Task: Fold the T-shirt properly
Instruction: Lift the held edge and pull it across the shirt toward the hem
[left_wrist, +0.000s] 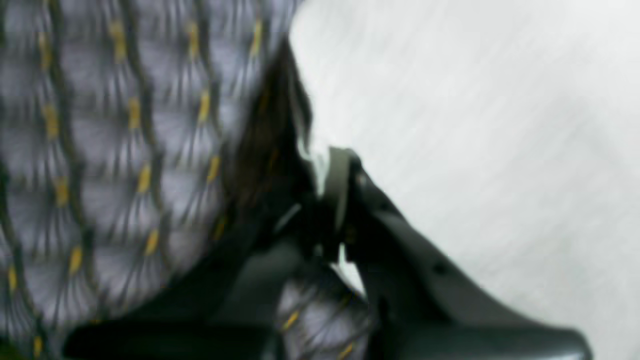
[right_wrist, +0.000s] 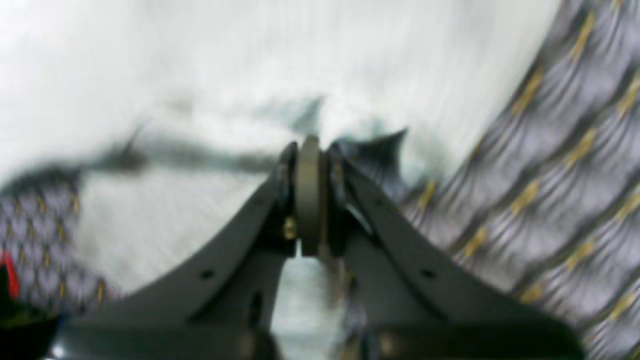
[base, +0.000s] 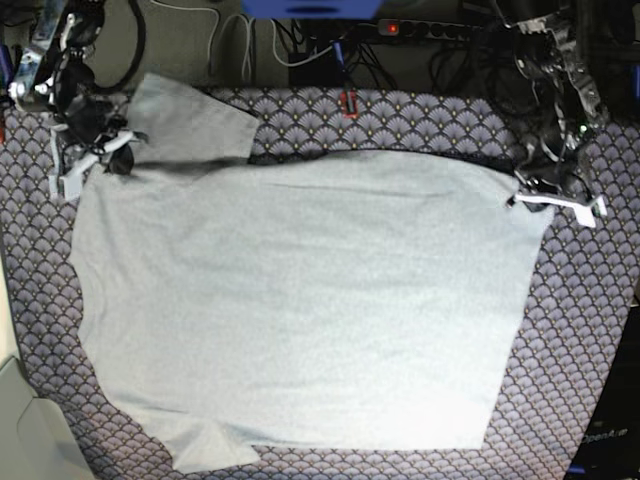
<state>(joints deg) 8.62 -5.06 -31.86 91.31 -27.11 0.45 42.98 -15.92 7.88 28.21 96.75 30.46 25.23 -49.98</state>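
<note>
Two grippers, left gripper (base: 520, 195) and right gripper (base: 105, 150), pinch the far corners of the T-shirt (base: 300, 300), which lies spread across the tablecloth (base: 590, 330); the soft, limp cotton likely drapes, so corner holds suit.

Both arms (base: 75, 70) are black, with cables along them. Each one ends in a white piece. Up close, the left gripper (left_wrist: 327, 190) and right gripper (right_wrist: 310, 195) have dark grey curved fingers (right_wrist: 400, 250), small holes and pale pads.
</note>
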